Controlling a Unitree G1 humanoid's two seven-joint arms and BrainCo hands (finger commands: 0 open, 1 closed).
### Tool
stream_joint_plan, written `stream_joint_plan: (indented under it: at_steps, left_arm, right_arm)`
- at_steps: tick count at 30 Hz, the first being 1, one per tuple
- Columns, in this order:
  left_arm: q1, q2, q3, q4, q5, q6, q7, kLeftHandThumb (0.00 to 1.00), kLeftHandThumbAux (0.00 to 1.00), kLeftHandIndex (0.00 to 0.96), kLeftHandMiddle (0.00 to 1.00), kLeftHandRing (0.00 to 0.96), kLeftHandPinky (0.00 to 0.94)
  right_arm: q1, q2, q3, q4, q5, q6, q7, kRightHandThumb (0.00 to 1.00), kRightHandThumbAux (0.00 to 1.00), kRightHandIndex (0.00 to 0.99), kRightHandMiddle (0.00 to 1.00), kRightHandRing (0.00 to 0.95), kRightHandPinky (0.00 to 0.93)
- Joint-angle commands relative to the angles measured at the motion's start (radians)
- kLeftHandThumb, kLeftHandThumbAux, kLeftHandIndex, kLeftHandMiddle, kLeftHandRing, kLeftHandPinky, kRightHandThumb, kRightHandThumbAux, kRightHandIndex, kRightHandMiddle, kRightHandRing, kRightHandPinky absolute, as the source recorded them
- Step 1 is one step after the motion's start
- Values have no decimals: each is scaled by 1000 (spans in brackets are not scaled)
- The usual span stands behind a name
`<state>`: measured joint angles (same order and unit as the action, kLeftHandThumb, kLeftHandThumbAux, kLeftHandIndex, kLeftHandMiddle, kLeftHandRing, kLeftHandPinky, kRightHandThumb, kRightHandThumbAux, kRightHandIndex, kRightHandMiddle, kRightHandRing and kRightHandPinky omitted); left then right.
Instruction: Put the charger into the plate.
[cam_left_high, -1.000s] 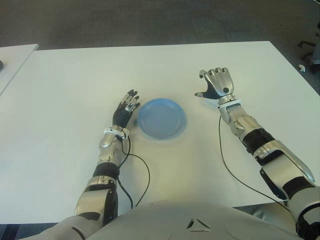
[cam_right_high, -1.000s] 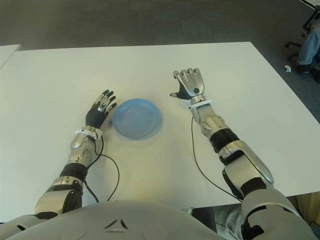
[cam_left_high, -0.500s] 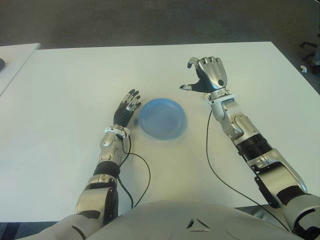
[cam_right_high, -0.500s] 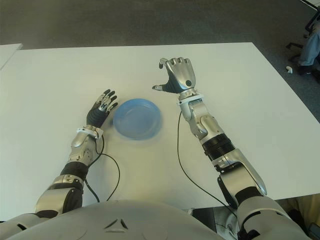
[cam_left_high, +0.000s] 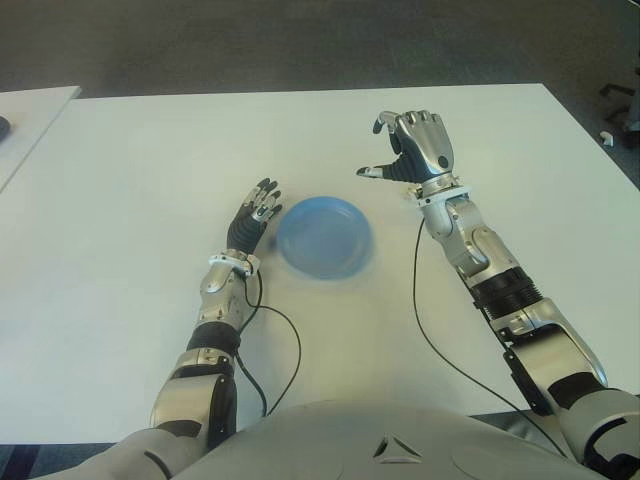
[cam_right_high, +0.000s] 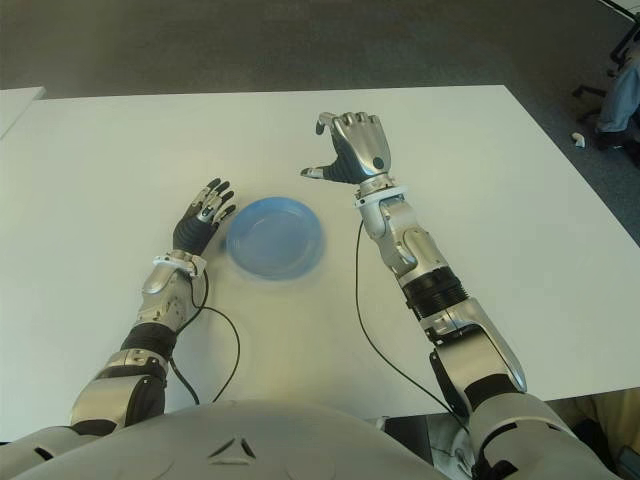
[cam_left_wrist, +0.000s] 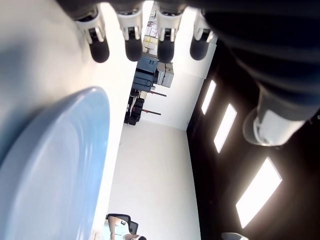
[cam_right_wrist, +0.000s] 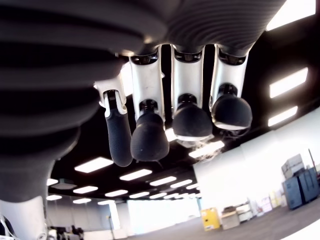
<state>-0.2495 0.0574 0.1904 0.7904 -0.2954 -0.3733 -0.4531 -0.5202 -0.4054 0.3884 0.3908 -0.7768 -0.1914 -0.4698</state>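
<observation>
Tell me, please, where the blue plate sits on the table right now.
The blue plate sits near the middle of the white table, just right of the left hand, nearer than the raised right hand.

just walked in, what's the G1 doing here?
Not much is being handled. A blue plate sits on the white table with nothing in it, and no charger shows in any view. The right hand is raised beyond the plate and to its right, fingers relaxed and holding nothing. The left hand shows just left of the plate, fingers open and holding nothing. So the task of putting a charger into the plate is not yet done.
</observation>
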Motion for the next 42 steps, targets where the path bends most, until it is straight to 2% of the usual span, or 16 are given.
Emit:
stream_joint_plan:
  at_steps: [1,2,4,5,9,13,19,29,42]
  left_arm:
    - [27,-7,8,31,2,37,10,61,515,0,80,32,0]
    - [27,-6,8,31,1,37,9,61,515,0,81,33,0]
    - [28,-3,7,31,2,37,6,59,517,0,82,35,0]
    - [29,-2,7,31,3,37,5,58,519,0,82,36,0]
    - [31,2,8,29,2,39,-2,56,521,0,82,36,0]
    - [33,6,8,25,1,43,-7,50,522,0,77,36,0]
    - [34,10,10,24,0,46,-9,36,525,0,70,35,0]
    - [33,14,11,30,2,34,-23,32,523,0,78,39,0]
    - [36,17,6,31,10,20,-23,28,522,0,90,43,0]
  right_arm:
    - [-35,-20,-15,216,25,-103,-60,585,595,344,434,397,385]
    - [-45,-22,-14,253,26,-118,-67,550,562,301,367,330,323]
    - [-47,-26,-10,260,18,-86,-30,458,459,153,173,149,149]
    - [-46,-27,-8,255,14,-70,-12,426,400,98,110,95,95]
    - [-38,-41,-5,247,7,-35,42,380,307,25,28,24,24]
    - [-25,-61,2,265,3,-11,96,350,203,5,5,5,5]
    - [-40,-52,12,318,1,8,127,341,139,0,0,0,0]
    - [-89,-30,39,466,-8,22,105,330,112,0,0,0,0]
    - [-119,-23,63,562,-6,43,110,337,115,0,0,0,0]
